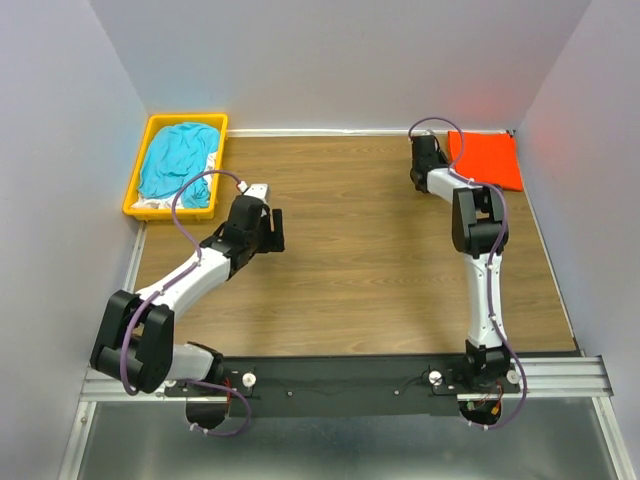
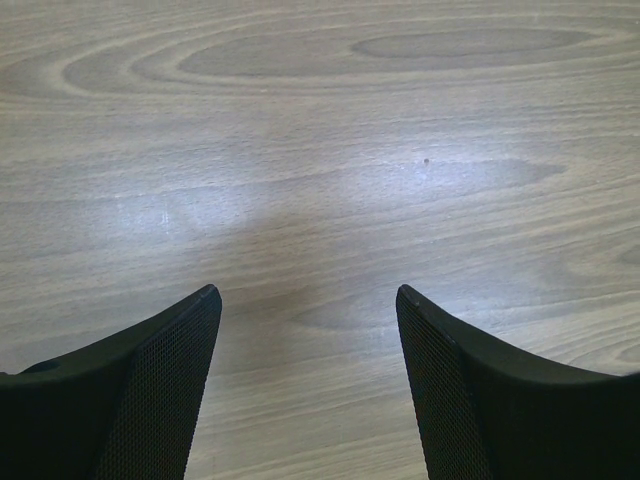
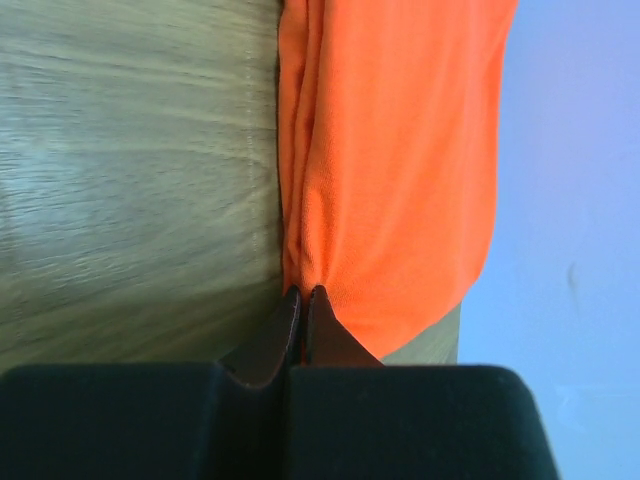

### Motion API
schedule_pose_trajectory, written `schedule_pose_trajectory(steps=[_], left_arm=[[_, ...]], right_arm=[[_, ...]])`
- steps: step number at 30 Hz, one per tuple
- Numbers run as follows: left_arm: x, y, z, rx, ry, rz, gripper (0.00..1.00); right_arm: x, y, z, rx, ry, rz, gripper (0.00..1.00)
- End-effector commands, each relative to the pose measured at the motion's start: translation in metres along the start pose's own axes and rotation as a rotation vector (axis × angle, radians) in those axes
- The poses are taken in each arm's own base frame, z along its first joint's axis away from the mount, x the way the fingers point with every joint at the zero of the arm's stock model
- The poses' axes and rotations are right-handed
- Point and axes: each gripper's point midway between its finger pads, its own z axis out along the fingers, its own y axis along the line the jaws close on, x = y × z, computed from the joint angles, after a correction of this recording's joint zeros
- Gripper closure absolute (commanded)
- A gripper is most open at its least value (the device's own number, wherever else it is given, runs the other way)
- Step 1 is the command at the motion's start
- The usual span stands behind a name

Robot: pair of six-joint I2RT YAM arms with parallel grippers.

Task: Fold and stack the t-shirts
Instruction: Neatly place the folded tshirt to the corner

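Cloth this soft and light will likely sag and slip, so the teal t-shirt (image 1: pixel 178 160), heaped in the yellow bin (image 1: pixel 135 187) far left, wants pinching at a hem. The folded orange t-shirt (image 3: pixel 400 150) lies far right on the bench (image 1: pixel 350 250). The right end effector (image 3: pixel 303 295), jaws closed, touches its edge. The left end effector (image 2: pixel 307 290) gapes wide, empty.

Folded orange t-shirt (image 1: pixel 487 158); crumpled teal t-shirt (image 1: pixel 180 160)
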Motion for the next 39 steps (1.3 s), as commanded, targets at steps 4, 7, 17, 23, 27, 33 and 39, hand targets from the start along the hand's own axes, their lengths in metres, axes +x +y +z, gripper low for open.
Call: schedule_pose_trajectory(steps=[4,7,17,23,27,33,39], left_arm=[[-0.010,-0.007,-0.001,0.025,-0.001,-0.011,0.22],[-0.014,-0.009,0.000,0.029,-0.008,-0.012,0.22],[-0.020,0.000,-0.007,-0.014,-0.023,0.016,0.22],[-0.024,0.005,-0.016,-0.036,-0.051,0.010,0.21],[-0.022,0.007,-0.020,-0.046,-0.049,0.008,0.22],[-0.027,0.007,-0.027,-0.048,-0.074,-0.002,0.21],[-0.030,0.009,-0.034,-0.054,-0.090,0.002,0.21]], right_arm=[[0.036,0.014,0.023,-0.044,0.072,-0.052,0.99],[0.043,0.008,0.021,-0.024,0.091,-0.032,0.98],[0.045,-0.004,0.025,0.000,0.103,0.030,0.94],[0.043,-0.009,0.026,0.019,0.105,0.069,0.93],[0.048,-0.014,0.028,0.037,0.118,0.075,0.91],[0.038,-0.022,0.025,0.028,0.091,0.131,0.87],[0.022,-0.037,0.015,0.033,0.055,0.176,0.67]])
